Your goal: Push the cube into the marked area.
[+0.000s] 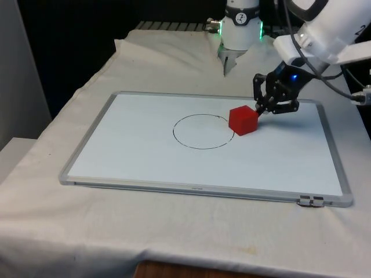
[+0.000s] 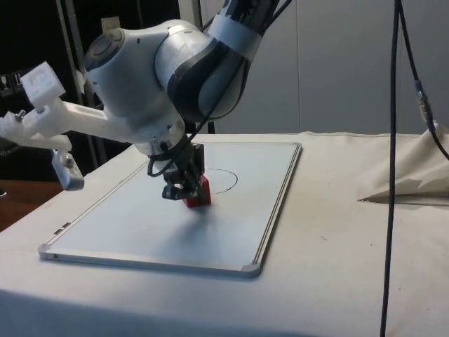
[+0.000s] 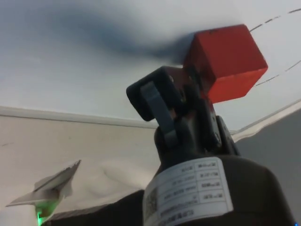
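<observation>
Near edge: white cloth on the worktop fills the lower part of the front frame, then the whiteboard with its grey rim.
Cube: I see the red cube right of centre in the front frame, sitting on the board at the right rim of the drawn circle; it touches or just overlaps the line, and most of it looks outside.
Gripper: my gripper is down at the cube's far-right side, fingertips against it; in the wrist frame the fingers look close together, holding nothing. It reads as a push contact, not a grasp.
Risk, rotation: contact seems near a corner, so I judge the cube may spin and slide past the fingertips.
Risk, overshoot: the circle is small; a long push could carry the cube out its left side.
Risk, board: pressing low may scrape or shift the board on the cloth.
</observation>
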You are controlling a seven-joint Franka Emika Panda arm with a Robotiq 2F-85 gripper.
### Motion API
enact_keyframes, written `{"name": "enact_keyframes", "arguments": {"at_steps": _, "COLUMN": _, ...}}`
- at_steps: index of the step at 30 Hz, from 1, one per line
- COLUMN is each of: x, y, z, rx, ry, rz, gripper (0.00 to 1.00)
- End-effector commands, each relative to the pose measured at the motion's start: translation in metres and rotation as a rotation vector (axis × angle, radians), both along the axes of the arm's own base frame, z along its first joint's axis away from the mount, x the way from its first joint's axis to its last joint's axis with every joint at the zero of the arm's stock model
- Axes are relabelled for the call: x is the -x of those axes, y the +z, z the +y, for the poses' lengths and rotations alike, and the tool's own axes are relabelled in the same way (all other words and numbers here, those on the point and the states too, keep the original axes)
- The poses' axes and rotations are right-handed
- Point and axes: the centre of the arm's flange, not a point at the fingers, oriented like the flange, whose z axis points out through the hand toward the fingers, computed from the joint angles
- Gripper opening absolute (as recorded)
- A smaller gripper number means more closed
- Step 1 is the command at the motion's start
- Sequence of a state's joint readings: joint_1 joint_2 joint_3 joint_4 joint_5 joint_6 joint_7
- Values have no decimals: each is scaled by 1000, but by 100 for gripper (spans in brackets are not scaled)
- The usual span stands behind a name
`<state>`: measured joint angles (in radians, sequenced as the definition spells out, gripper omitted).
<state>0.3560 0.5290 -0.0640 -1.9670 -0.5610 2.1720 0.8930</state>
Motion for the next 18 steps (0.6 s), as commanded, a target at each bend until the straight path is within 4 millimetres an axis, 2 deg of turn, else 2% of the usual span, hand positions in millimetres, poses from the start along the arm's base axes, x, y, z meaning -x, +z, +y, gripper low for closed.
{"name": "enact_keyframes", "arguments": {"at_steps": 1, "x": -2, "y": 1, "z": 0, "rx": 18, "ry": -7, "rz": -5, "gripper": 0}}
{"name": "enact_keyframes", "arguments": {"at_steps": 18, "x": -22, "y": 9, "z": -2, "rx": 92, "ry": -57, "rz": -66, "gripper": 0}}
